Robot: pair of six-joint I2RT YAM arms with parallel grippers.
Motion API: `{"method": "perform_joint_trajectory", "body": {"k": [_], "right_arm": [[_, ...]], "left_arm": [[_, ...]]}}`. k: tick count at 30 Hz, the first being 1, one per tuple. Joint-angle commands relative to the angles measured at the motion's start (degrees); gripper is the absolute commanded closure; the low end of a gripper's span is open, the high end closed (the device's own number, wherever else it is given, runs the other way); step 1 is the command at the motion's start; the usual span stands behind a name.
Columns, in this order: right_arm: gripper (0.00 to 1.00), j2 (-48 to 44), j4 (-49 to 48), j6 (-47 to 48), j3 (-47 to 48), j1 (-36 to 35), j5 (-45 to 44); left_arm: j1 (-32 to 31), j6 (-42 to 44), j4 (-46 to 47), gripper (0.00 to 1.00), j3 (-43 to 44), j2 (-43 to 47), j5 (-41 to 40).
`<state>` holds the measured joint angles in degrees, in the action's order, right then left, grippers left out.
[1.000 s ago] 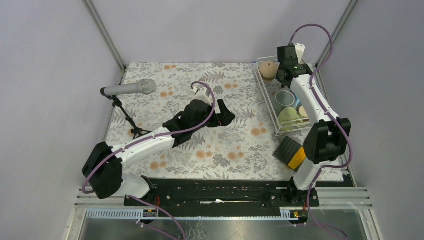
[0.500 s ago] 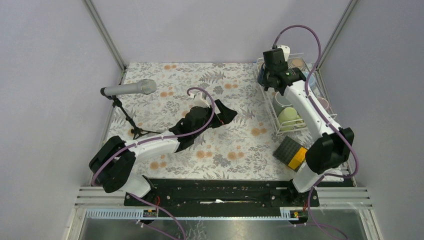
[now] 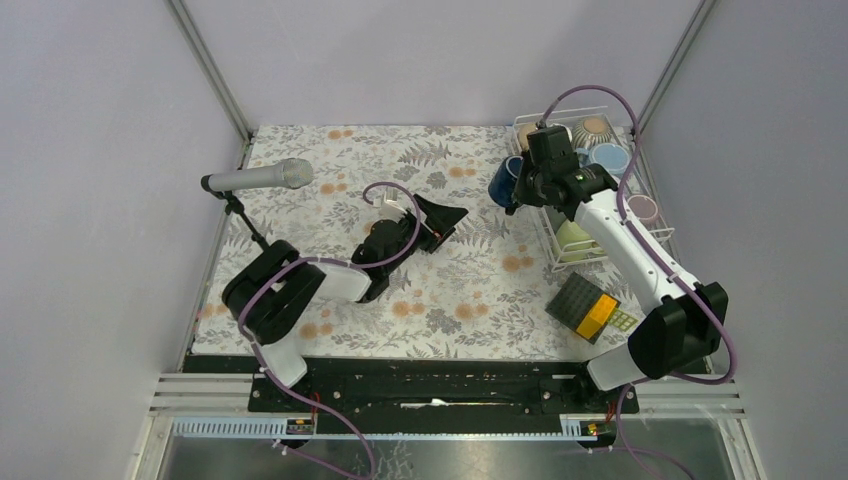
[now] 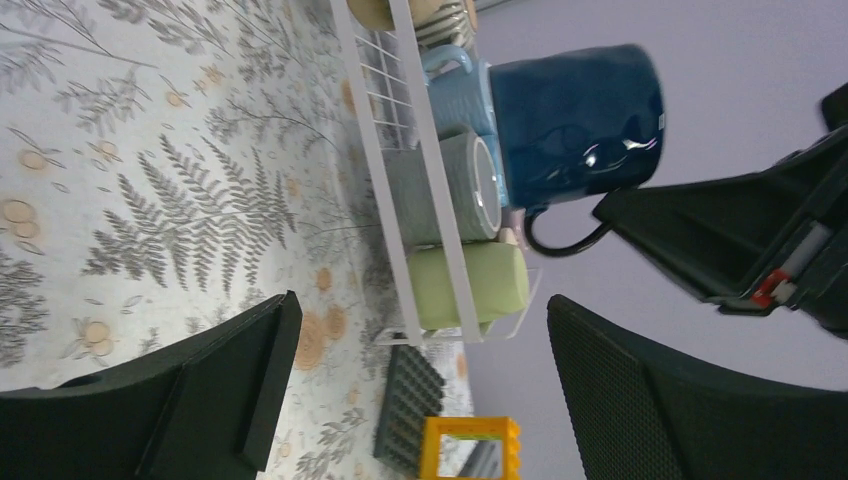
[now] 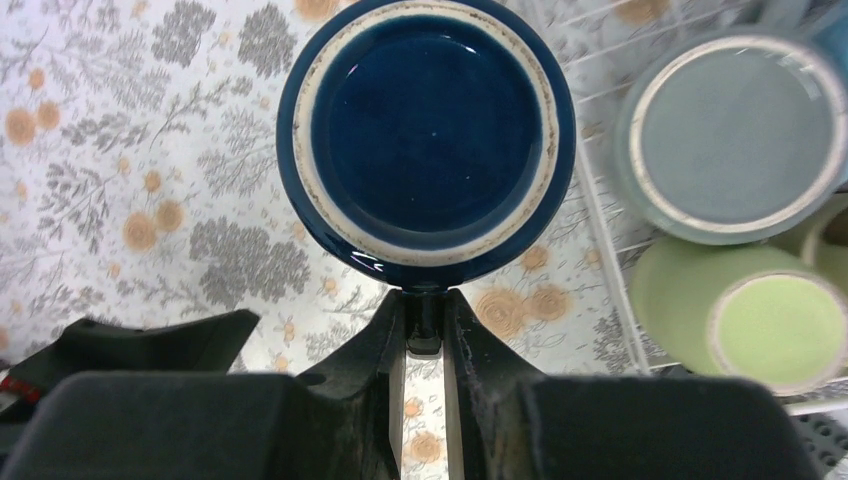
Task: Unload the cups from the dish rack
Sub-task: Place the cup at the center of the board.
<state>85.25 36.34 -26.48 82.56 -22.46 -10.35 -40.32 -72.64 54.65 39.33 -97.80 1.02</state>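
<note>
The right gripper [image 5: 424, 312] is clamped tight on the thin handle of the dark blue mug [image 5: 425, 135], one finger on each side of it. The mug hangs in the air from that grip. In the top view it sits over the floral cloth [image 3: 340, 160], just outside the left rim of the rack [image 3: 540, 225] and clear of the wires. The left wrist view shows it raised above the rack's rim.

The other mugs are in the rack. A green mug [image 5: 760, 310] lies at the near end, with a grey mug [image 5: 735, 135] next to it. A light blue mug [image 3: 607, 155], a pink mug [image 3: 642, 208] and a tan mug [image 3: 597, 126] are further along.

The left gripper [image 3: 440, 220] has its jaws spread wide and holds nothing. It is well above the middle of the cloth, well apart from the rack and pointing towards it.

A black-and-orange pad [image 3: 585, 305] lies on the cloth just in front of the rack. A microphone [image 3: 260, 178] on a small stand is at the left edge of the table.
</note>
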Motion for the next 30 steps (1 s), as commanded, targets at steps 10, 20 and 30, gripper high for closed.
{"method": "perform_joint_trajectory", "body": {"k": [10, 20, 30], "right_arm": [[1.00, -7.55, -10.72, -6.08, -5.94, -1.06, 14.04], [1.00, -10.22, -11.68, -8.11, -7.83, -1.05, 20.16], [1.00, -12.58, -18.75, -12.81, -12.56, -1.10, 28.12]], "left_arm": [[1.67, -18.67, 28.58, 0.09, 2.04, -11.22, 6.35], [1.78, -20.83, 31.75, 0.19, 6.13, -13.74, 7.96], [1.79, -25.97, 37.26, 0.37, 4.86, -12.54, 7.68]]}}
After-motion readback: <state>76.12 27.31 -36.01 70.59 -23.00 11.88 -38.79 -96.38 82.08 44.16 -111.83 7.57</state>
